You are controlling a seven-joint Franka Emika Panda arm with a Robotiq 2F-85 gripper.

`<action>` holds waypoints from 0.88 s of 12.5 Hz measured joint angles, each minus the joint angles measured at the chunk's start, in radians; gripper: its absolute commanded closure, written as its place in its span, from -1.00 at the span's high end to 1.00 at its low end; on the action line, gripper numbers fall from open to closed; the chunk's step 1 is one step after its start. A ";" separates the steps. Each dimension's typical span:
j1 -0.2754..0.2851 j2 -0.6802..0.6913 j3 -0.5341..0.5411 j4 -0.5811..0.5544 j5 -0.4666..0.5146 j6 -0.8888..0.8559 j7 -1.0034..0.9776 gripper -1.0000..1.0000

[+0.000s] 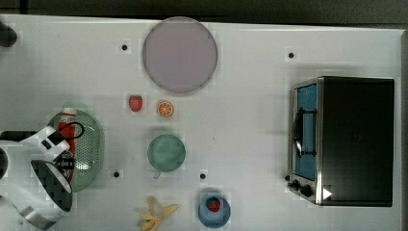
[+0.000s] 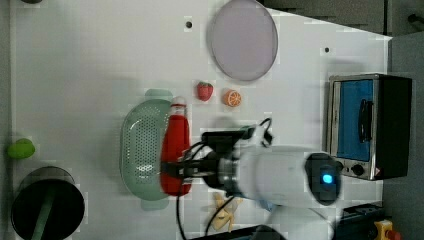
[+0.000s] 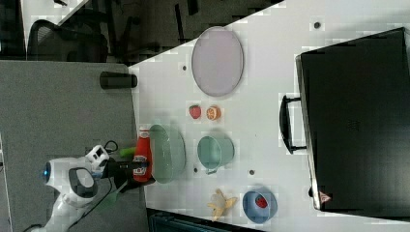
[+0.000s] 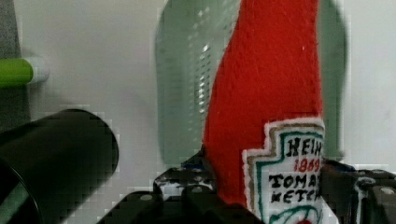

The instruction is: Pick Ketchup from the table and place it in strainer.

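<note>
White worktop [image 1: 250, 120] below; my end effector [image 2: 175, 169] is clamped on the Ketchup [image 2: 175, 150] over the strainer [image 2: 142, 155]. Next, I lower and release.

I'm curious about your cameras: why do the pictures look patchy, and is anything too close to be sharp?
Top view: blocky patches ring the strawberry and cup; the table is evenly lit, shadows faint. Wrist view: the Ketchup looms close, its label readable, while the strainer behind looks soft.
</note>
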 measured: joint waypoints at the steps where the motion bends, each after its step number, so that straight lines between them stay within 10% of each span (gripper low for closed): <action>1: 0.013 0.045 0.001 0.002 -0.035 0.038 0.026 0.25; 3: 0.030 0.137 -0.002 0.002 -0.091 0.105 0.070 0.31; 6: 0.033 0.220 -0.017 -0.033 -0.127 0.195 0.130 0.95; 11: 0.025 0.132 -0.042 -0.037 -0.143 0.173 0.202 1.00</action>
